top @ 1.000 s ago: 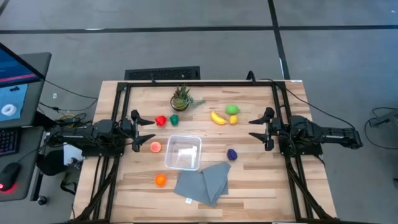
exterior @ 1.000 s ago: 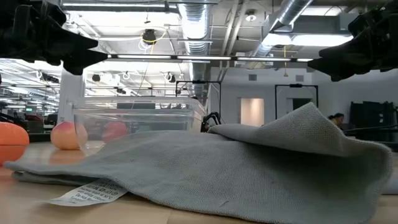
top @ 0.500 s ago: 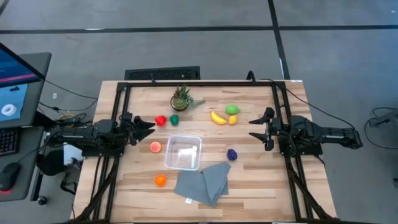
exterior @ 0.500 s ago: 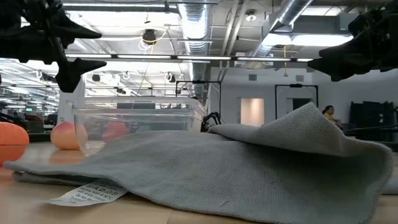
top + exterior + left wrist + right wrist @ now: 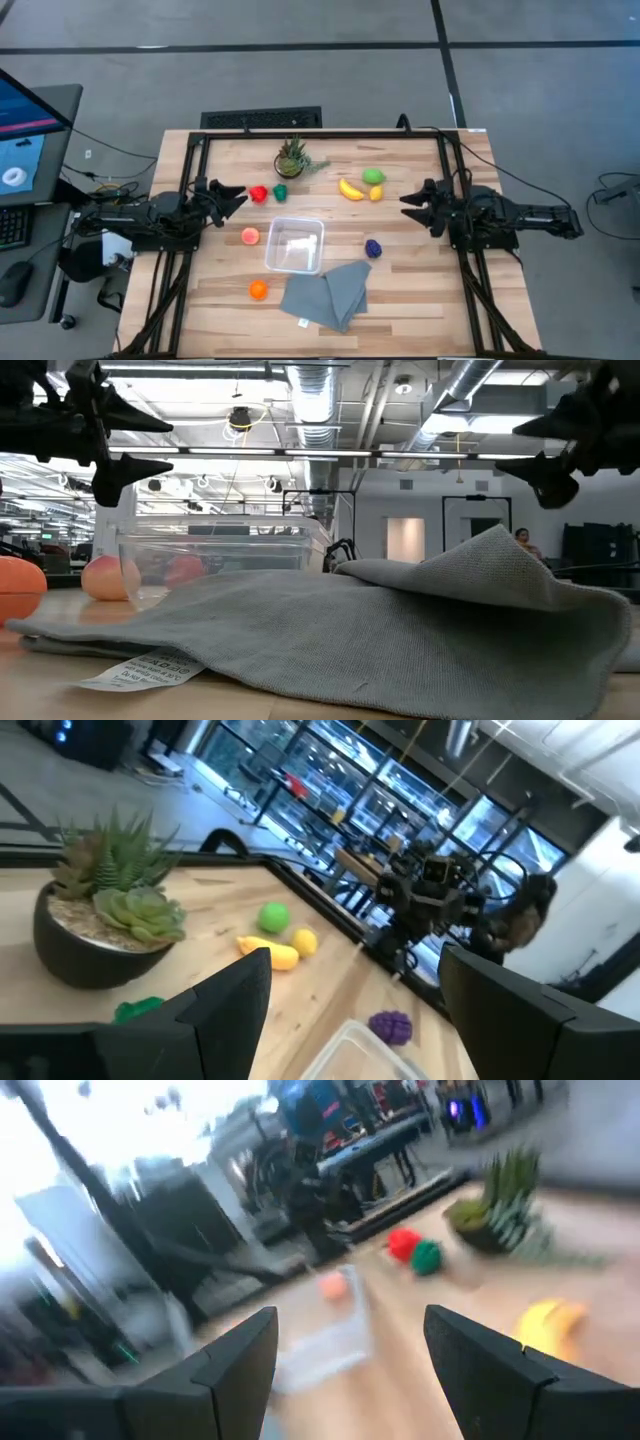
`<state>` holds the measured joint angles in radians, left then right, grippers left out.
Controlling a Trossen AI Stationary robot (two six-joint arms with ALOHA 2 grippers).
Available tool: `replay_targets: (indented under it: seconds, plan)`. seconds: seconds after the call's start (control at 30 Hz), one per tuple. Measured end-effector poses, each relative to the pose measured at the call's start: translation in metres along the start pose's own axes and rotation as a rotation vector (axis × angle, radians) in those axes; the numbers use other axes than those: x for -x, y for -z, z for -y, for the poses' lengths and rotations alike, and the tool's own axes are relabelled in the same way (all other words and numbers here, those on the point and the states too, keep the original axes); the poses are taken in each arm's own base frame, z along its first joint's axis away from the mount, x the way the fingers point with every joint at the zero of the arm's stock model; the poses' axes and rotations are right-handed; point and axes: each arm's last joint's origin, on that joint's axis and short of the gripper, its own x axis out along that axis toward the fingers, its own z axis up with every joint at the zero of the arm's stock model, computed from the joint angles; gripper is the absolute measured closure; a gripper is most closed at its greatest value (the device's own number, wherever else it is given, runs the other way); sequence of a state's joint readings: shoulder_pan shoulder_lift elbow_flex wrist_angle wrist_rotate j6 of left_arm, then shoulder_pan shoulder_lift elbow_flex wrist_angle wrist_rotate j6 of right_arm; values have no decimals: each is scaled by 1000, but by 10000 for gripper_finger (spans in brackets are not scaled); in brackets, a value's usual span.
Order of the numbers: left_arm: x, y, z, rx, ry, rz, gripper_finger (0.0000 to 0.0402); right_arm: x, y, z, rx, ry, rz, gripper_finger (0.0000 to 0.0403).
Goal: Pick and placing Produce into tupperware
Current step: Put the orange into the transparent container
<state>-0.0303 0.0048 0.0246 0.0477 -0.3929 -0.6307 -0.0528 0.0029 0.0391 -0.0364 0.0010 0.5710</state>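
Note:
The produce lies scattered on the wooden table: a red piece (image 5: 258,194), a dark green one (image 5: 281,192), a banana (image 5: 350,190), a lime-green one (image 5: 373,176), a small yellow one (image 5: 375,192), a purple one (image 5: 373,247), a peach-pink one (image 5: 250,236) and an orange one (image 5: 258,289). The clear square tupperware (image 5: 294,245) stands mid-table with nothing in it. My left gripper (image 5: 232,197) hovers open at the table's left, just short of the red piece. My right gripper (image 5: 412,206) hovers open at the right, beyond the banana. Both show high above the table in the low view (image 5: 140,445) (image 5: 535,445).
A spiky potted plant (image 5: 291,158) stands near the far edge, behind the red and dark green pieces. A folded grey cloth (image 5: 325,292) with a white tag lies at the near edge against the tupperware and fills the low view (image 5: 380,630). A black frame (image 5: 320,134) borders the table.
My left gripper has rolled about its wrist, so its fingers no longer spread across the table but stand one over the other, and it has reached a little toward the red piece. My right gripper has rolled likewise in the last half second.

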Motion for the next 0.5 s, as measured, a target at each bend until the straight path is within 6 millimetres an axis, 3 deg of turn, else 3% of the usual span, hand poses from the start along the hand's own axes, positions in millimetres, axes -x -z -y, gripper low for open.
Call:
replay_targets:
  seconds: [0.13, 0.5]
  plan:
    - [0, 0, 0, -39, 0, 1, 127, 0, -1, -1, -309, -6, 11, 127]
    - [0, 0, 0, -49, -1, -5, 127, 0, -4, 2, -421, 83, 114, 127]
